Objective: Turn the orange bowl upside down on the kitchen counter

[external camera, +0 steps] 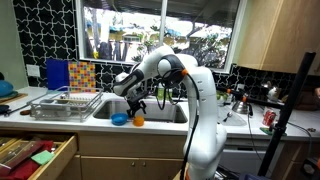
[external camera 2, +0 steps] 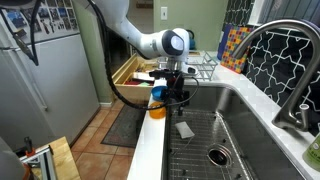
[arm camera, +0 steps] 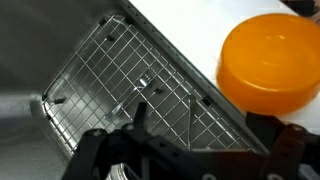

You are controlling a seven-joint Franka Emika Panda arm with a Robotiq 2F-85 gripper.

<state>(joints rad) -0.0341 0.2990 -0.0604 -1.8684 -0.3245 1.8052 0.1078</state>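
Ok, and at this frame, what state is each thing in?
orange bowl: upside down on the kitchen counter, not held
gripper: open, holding nothing
blue bowl: on the counter beside the orange bowl, which way up unclear
drawer: pulled open
faucet: no water seen running

Orange bowl (arm camera: 270,62), rim down, on pale kitchen counter (arm camera: 180,25) by sink (arm camera: 60,60)

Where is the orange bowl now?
In an exterior view, the orange bowl sits on the counter in front of the sink, beside the blue bowl.
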